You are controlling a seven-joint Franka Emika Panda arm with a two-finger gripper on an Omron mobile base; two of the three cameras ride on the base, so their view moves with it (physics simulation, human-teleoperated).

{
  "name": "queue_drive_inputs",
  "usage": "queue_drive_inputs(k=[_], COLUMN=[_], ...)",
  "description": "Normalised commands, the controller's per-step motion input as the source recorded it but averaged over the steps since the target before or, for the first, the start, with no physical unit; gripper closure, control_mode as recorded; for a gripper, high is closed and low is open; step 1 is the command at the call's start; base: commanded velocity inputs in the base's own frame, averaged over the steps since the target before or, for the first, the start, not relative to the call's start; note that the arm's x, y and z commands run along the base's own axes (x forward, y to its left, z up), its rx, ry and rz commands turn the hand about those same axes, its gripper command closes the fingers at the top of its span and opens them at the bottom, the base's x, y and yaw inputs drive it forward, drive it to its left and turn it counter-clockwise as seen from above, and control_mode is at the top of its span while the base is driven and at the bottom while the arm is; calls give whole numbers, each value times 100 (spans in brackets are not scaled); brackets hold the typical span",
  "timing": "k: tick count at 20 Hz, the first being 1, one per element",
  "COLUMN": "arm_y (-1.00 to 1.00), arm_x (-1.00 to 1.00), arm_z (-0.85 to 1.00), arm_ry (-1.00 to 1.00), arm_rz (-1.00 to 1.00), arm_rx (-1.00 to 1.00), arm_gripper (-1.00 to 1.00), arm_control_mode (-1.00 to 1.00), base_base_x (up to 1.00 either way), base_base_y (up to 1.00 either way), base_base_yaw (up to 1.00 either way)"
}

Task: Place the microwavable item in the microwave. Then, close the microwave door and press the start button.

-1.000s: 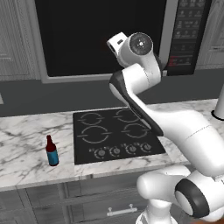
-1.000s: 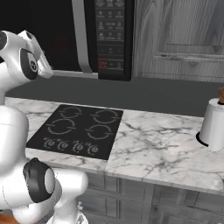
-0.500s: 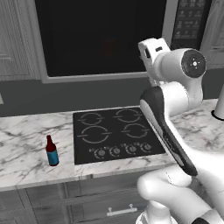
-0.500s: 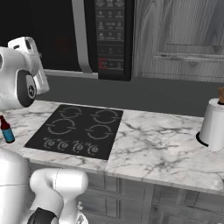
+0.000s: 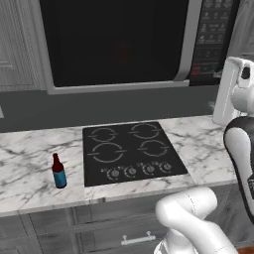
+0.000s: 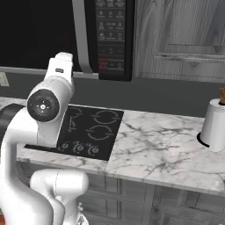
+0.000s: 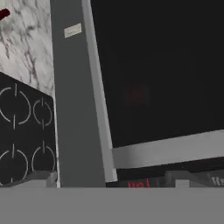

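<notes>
Claw [image 7: 113, 180] released, tips spread wide, grasping nothing, facing the microwave door [image 5: 74, 44], which appears shut. Microwavable item [image 7: 134, 95] shows faintly behind the window. Risk: spread tips may strike a wrong key on the button panel [image 5: 211, 39].

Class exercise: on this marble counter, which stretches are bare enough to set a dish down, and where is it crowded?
Bare marble: between the black stovetop and the white paper-towel roll, and left of the slim blue-labelled bottle. It is tighter between bottle and stovetop, and around the roll.
</notes>
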Motion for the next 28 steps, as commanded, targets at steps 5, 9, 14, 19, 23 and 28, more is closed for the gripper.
queue_drive_inputs(k=[5, 9, 14, 19, 23, 28], arm_y=[-76, -39, -20, -4, -17, -25], arm_x=[7, 18, 31, 42, 38, 35], arm_z=[-1, 0, -2, -13, -15, -9], arm_ry=[0, 0, 0, 0, 0, 1], arm_rz=[4, 0, 0, 0, 0, 0], arm_rx=[35, 15, 10, 6, 6, 8], arm_gripper=[-100, -100, -100, -100, -100, -100], arm_control_mode=[-100, -100, -100, -100, -100, -100], base_base_x=[0, 0, 0, 0, 0, 0], base_base_y=[0, 0, 0, 0, 0, 0], base_base_yaw=[0, 0, 0, 0, 0, 0])
